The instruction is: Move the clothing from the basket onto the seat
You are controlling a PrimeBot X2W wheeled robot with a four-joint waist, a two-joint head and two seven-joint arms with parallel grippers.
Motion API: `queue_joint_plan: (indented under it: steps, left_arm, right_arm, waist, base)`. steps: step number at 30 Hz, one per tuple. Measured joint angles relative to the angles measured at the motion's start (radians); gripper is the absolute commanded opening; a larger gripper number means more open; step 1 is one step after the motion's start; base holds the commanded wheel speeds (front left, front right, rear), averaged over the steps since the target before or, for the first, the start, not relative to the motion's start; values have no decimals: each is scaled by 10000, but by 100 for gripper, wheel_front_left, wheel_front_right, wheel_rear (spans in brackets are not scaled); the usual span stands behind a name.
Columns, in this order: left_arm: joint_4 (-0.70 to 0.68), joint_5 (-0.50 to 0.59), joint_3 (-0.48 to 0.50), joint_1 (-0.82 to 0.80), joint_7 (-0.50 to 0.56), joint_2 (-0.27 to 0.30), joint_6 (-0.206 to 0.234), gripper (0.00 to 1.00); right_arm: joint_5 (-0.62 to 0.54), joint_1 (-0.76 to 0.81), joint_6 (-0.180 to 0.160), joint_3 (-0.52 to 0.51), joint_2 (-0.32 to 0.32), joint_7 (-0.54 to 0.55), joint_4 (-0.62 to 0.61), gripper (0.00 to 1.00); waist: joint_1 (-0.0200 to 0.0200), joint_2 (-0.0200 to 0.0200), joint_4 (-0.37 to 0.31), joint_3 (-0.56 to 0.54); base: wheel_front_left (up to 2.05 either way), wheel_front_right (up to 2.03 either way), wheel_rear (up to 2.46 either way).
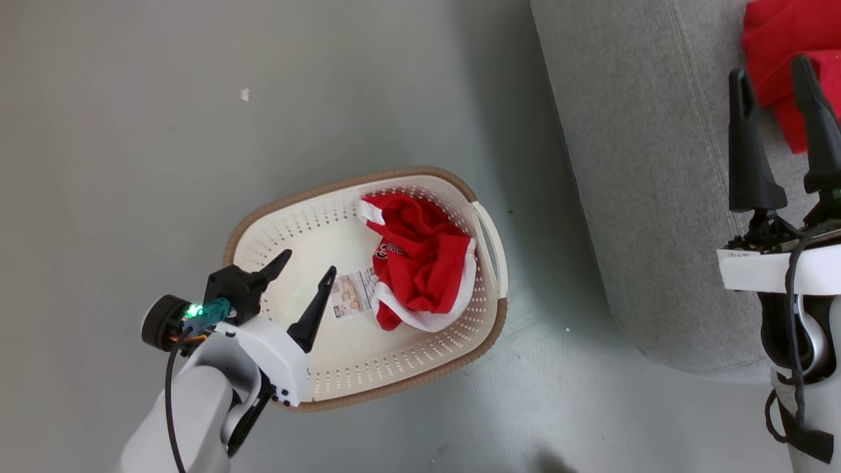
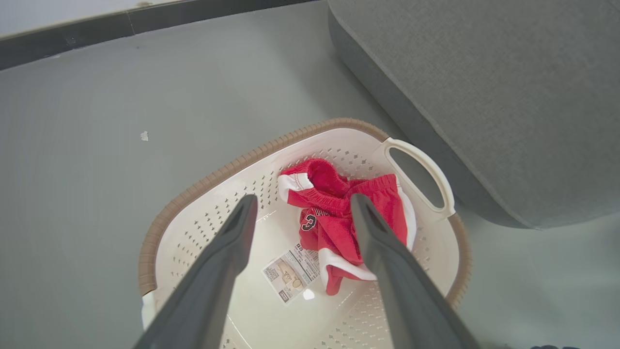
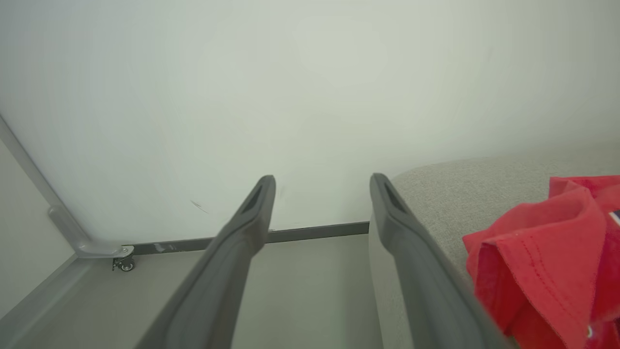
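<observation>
We have our left pincer (image 1: 308,261) spread wide and empty, hanging over the near-left part of the oval cream-white perforated plastic basket (image 1: 295,223) with the brown woven-look rim. The basket stands on the grey floor (image 1: 164,131) just beside the large grey fabric seat cushion (image 1: 637,164). The crumpled red garment with white trim (image 1: 420,263) lies in the half of the basket toward the seat. It is ahead of this pincer's fingertips and a little to their right, past the paper label (image 1: 355,293) on the basket's bottom. In the left wrist view it sits between the two fingers, nearer the right one. Its heap runs longer from the far wall to the near wall, so the gap between the fingers looks set roughly across its shorter width. Our right pincer (image 1: 771,66), also wide and holding nothing, hovers above the seat just beside a second red garment (image 1: 782,33) lying there, well apart from the basket. We judge the left arm the nearer one, needing a reach forward and down.
</observation>
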Motion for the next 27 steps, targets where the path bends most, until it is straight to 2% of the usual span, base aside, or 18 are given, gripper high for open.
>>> queue_joint_plan:
  steps: [27]
  left_arm:
    - [2307, 644, -872, -2034, 723, 42, -173, 100]
  right_arm:
    - [109, -1345, 0, 50, 598, 0, -314, 100]
  waist:
    - [0, 0, -1098, 1906]
  base:
    - [0, 0, 0]
